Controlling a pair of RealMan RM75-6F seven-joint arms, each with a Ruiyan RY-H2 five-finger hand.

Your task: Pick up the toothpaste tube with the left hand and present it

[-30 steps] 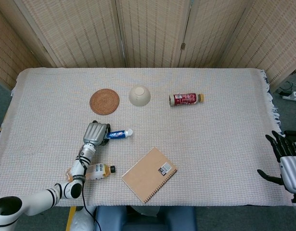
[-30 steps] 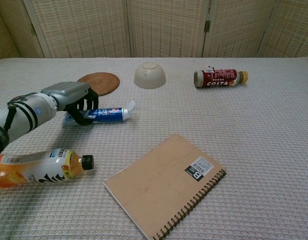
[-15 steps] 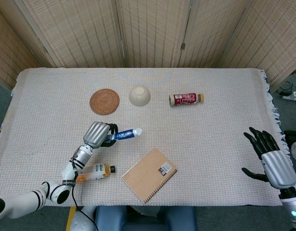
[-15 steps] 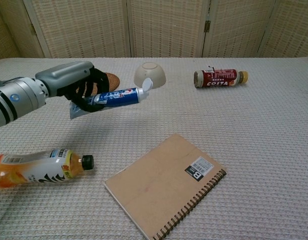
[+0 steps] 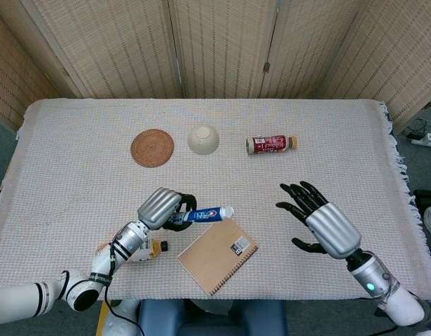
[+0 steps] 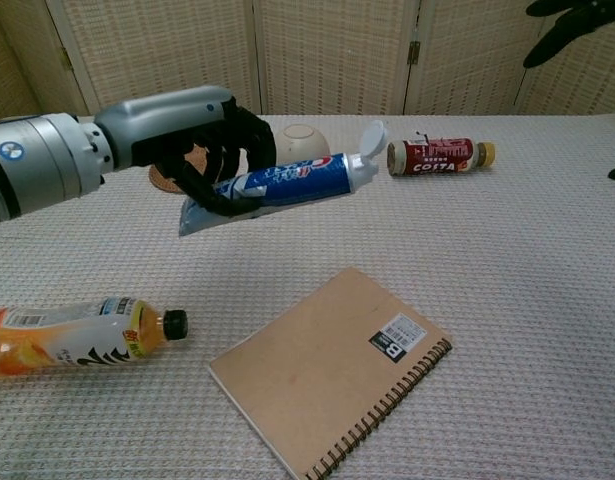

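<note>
My left hand [image 5: 161, 208] [image 6: 192, 128] grips the blue and white toothpaste tube [image 5: 204, 214] [image 6: 287, 184] and holds it well above the table, cap pointing right and slightly up. In the head view the tube hangs over the near middle, just above the notebook's far corner. My right hand [image 5: 319, 222] is raised over the right half of the table, fingers spread, holding nothing. Only dark fingertips [image 6: 572, 22] of it show at the top right of the chest view.
A spiral notebook [image 5: 217, 253] [image 6: 331, 369] lies near the front edge. An orange juice bottle [image 6: 79, 335] lies at the near left. A woven coaster [image 5: 152, 147], an upturned bowl [image 5: 202, 138] and a red drink bottle [image 5: 271, 144] sit toward the back.
My left hand has lifted the tube off the cloth and carried it up and to the right. My right hand has moved from the table's right edge toward the middle.
</note>
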